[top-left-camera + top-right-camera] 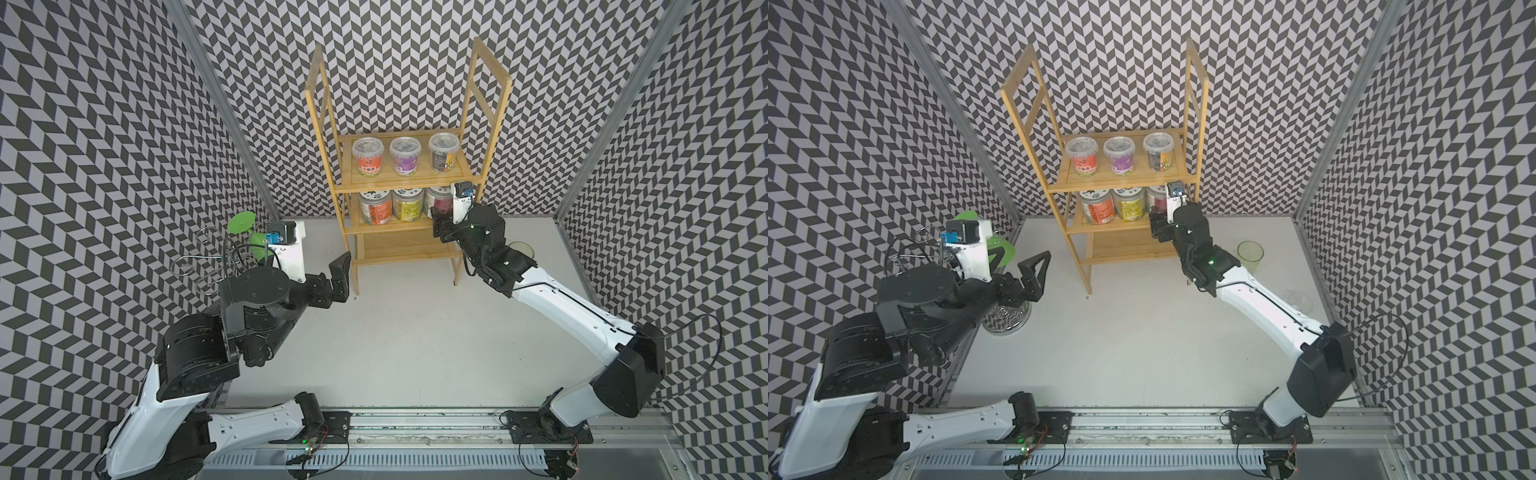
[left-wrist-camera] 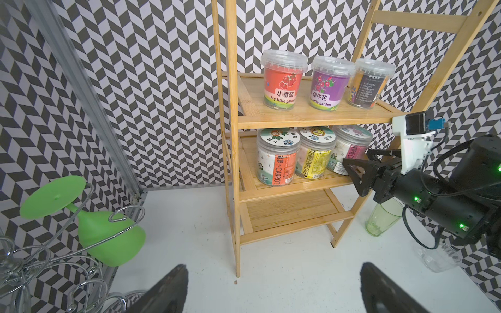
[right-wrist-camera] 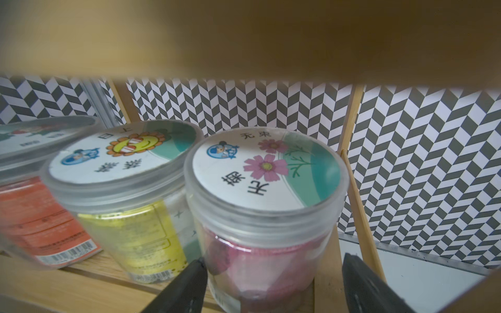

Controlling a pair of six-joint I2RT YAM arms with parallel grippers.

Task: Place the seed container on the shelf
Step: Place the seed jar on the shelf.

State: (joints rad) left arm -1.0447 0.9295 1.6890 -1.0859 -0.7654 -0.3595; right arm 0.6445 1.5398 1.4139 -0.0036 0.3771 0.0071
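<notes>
In both top views the shelf (image 1: 478,124) stands at the back of the worktop (image 1: 415,332), with 3 tubs (image 1: 405,156) on its upper board. The right gripper (image 1: 437,220) reaches into the right end of the middle tier. The seed container (image 1: 1156,196), the jar with pink filling, stands there. The left gripper (image 1: 1034,270) hangs off the shelf's left foot, well apart from that jar, its fingers spread wide and empty.

The left wrist view shows the seed container upright on the middle board, just beside the sunflower jar (image 2: 314,151). The right gripper meets its lower wall from the front.

In the right wrist view the container's long axis is vertical, flower lid up, and it sits dead ahead between the 2 fingers (image 3: 187,284). 1 finger touches or nearly touches its wall; the other stands clear, with bare wood in the gap. So the fingers are parted around the jar, not clamping it.

I judge the jar placed. The right arm is far nearer, and its exit should run straight back, since drifting sideways could nudge the jar into its neighbour.
</notes>
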